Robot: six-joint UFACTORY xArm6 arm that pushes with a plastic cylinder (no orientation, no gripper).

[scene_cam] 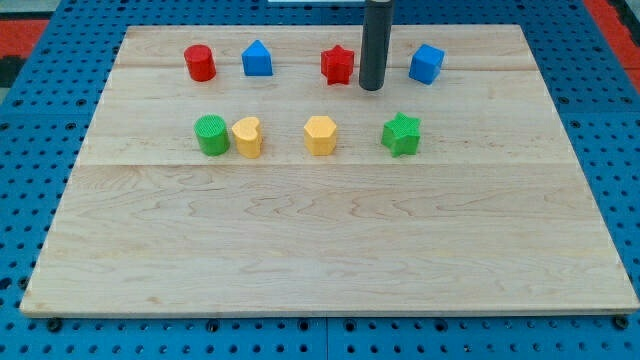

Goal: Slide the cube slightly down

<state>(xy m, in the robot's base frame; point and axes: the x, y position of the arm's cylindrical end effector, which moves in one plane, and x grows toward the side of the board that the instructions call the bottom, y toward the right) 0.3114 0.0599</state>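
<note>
The rod comes straight down from the view's top, and my tip (371, 88) sits on the wooden board (330, 240) between the red star (338, 65) and the blue cube (426, 63). It is just beside the star and a little apart from the cube, to the cube's left in the view. There is nothing to open or close here (it is a bare rod, no jaws at all), and the tip touches neither block as far as I can tell.

The blue cube lies near the board's top edge, the rightmost block of the upper row. Further left of the cube, past the star, are a blue house-shaped block (257, 59) and then a red cylinder (200, 63).

Below and just left of the cube sits a green star (401, 134). Left again from there: a yellow hexagon (320, 135), then a yellow rounded block (247, 137) touching or nearly touching a green cylinder (211, 135).
</note>
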